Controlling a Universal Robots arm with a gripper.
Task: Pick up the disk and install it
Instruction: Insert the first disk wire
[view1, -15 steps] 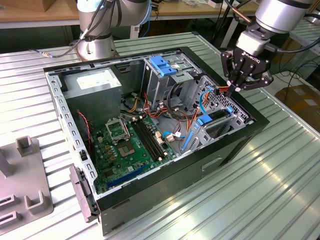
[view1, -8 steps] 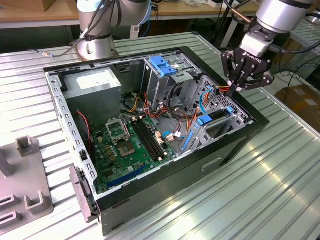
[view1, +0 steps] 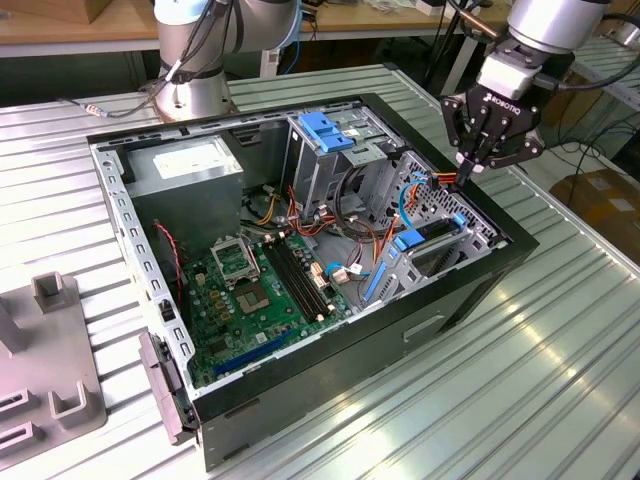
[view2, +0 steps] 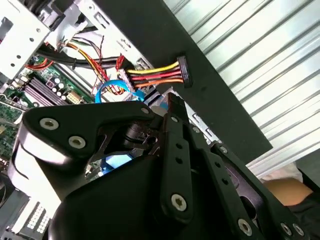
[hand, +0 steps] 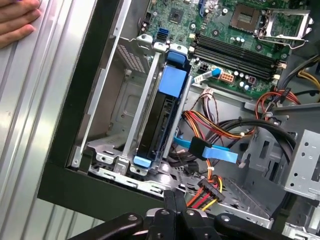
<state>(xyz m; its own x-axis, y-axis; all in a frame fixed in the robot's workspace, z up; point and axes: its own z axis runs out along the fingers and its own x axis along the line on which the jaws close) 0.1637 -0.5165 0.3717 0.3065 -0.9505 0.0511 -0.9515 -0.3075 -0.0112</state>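
Pincer (view1: 466, 172) hangs over the rim of the open computer case (view1: 330, 385), on the side where the drive bay sits. Fingers are drawn fully together, the tips meeting in a point; nothing is visible between them in either wrist view (the second wrist view gives the clearest look at the pincer (view2: 169, 98)). Disk (hand: 159, 122) is seated on edge in the metal bay (hand: 122, 100) inside the case, its blue frame showing at both ends and along the top. It lies below the pincer tips and a little further into the case, apart from them, with no contact. In the exterior view the disk (view1: 437, 233) reads as a dark slab between two blue ends, below the pincer and a little further into the case. A power plug (hand: 210, 187) with red, orange and yellow wires sits just beside the fingertips, resting at the case rim. A thin blue cable (hand: 212, 151) runs near the disk, between it and the plug. A person's hand (hand: 15, 22) rests flat on the slatted table (hand: 30, 125), outside the case wall and well apart from the pincer.
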